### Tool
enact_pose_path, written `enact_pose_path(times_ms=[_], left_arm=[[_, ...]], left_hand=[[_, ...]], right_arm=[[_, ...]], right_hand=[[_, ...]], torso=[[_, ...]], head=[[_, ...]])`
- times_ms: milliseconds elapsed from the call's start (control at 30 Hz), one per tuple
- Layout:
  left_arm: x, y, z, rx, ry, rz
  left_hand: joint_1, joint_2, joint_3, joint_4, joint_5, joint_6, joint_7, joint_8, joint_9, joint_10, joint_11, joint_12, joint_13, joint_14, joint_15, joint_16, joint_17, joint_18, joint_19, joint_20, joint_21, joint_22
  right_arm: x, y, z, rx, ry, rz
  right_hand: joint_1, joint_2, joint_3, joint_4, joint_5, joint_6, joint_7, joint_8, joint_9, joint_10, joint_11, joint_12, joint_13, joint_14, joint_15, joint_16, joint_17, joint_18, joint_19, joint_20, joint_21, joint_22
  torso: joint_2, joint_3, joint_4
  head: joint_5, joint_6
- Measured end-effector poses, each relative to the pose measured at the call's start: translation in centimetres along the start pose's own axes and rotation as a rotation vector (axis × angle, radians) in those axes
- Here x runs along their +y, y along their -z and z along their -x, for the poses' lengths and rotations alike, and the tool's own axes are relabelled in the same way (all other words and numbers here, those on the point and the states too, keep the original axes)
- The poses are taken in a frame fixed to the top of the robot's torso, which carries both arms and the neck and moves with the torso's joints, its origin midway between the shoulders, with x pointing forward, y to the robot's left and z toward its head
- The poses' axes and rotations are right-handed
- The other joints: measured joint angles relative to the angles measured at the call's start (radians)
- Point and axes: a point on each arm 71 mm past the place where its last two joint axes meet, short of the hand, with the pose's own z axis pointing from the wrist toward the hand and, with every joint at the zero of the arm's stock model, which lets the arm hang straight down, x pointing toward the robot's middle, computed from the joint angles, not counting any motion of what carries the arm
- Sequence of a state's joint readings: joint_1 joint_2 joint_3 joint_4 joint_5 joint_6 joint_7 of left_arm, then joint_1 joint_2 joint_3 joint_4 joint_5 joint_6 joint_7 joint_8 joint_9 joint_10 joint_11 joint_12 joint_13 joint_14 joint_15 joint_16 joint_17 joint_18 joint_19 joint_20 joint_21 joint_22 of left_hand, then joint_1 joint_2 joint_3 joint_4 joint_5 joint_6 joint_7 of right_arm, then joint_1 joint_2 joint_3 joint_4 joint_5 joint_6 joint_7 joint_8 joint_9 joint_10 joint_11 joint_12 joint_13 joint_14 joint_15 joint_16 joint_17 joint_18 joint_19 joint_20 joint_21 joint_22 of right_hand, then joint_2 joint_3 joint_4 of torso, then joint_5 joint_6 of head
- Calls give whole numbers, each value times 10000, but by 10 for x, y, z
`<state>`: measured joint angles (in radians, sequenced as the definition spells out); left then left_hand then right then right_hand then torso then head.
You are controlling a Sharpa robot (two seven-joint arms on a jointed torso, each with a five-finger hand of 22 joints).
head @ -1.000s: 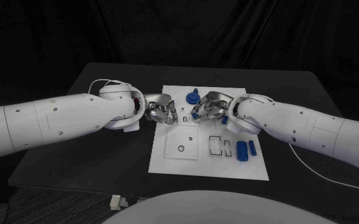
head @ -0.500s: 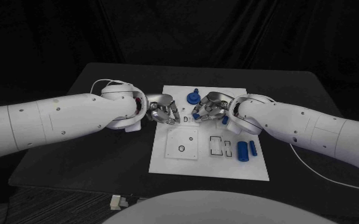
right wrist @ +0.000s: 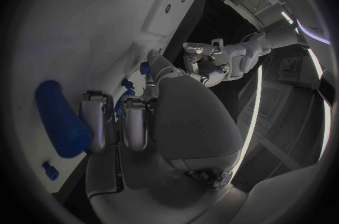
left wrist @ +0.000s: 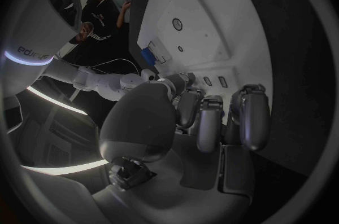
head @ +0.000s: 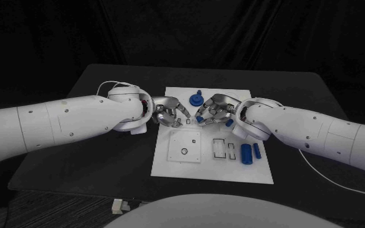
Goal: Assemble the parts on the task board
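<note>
The white task board (head: 217, 164) lies in the middle of the table. My right hand (head: 213, 111) hovers over its upper part with fingers curled, pinching a small blue part (head: 199, 118); the same small blue part (right wrist: 127, 87) sits at its fingertips in the right wrist view. My left hand (head: 166, 114) hovers over the board's left edge, fingers curled in with nothing in them. A round blue part with a peg (head: 196, 99) stands just behind the hands. A blue cylinder (head: 246, 153) and a thinner blue part (head: 257, 151) lie on the board's right side.
The board (left wrist: 212, 15) carries a square raised plate with two holes (head: 185, 146) and rectangular slots (head: 219, 149). Black table (head: 99, 149) surrounds the board on both sides. A white cable (head: 319, 172) trails over the table under my right arm.
My left hand has edged a little to the right, toward the right hand. The right hand has barely shifted and keeps the small blue part.
</note>
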<state>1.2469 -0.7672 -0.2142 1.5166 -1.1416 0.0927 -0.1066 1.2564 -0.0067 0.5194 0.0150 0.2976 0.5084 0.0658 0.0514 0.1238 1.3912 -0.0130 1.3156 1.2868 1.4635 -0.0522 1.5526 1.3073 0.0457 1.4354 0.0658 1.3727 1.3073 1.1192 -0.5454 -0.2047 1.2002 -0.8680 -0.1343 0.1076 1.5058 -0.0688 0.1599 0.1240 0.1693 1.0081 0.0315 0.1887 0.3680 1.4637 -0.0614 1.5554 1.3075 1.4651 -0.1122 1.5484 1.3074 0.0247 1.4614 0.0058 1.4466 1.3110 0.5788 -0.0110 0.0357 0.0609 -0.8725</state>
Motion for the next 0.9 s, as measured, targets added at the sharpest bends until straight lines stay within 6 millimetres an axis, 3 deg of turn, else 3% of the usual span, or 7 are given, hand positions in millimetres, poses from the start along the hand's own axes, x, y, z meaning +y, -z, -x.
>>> enact_pose_path(times_ms=[667, 900], left_arm=[[-5, -9, -6, 465, -65, -62], [-7, -11, -7, 485, -72, -135]], left_hand=[[-11, -10, 56, 57, 63, 28, -55, 0, -61, 0, 1, 1, 28, 35, -34, 0, 0, 0, 0, -72, 0, 0], [-52, -50, 157, 77, 101, -498, -178, -41, -248, 6, -101, 0, 17, 34, -107, 0, 0, 1, 3, -142, 0, 0]], right_arm=[[6, 5, 2, -490, -602, 664], [9, 4, 0, -484, -693, 736]], right_hand=[[-90, -21, -29, 28, -85, 42, -47, 11, -11, 0, 0, 1, 0, 0, 0, 0, 0, -6, 1, 1, -1, -30], [-89, -22, -70, 68, -156, 29, -57, 11, -10, 0, 0, 1, 0, 0, 0, 0, 0, -7, 2, 0, -1, -30]], torso=[[0, 0, -3], [0, -1, -1]], head=[[-48, 0], [-25, 0]])
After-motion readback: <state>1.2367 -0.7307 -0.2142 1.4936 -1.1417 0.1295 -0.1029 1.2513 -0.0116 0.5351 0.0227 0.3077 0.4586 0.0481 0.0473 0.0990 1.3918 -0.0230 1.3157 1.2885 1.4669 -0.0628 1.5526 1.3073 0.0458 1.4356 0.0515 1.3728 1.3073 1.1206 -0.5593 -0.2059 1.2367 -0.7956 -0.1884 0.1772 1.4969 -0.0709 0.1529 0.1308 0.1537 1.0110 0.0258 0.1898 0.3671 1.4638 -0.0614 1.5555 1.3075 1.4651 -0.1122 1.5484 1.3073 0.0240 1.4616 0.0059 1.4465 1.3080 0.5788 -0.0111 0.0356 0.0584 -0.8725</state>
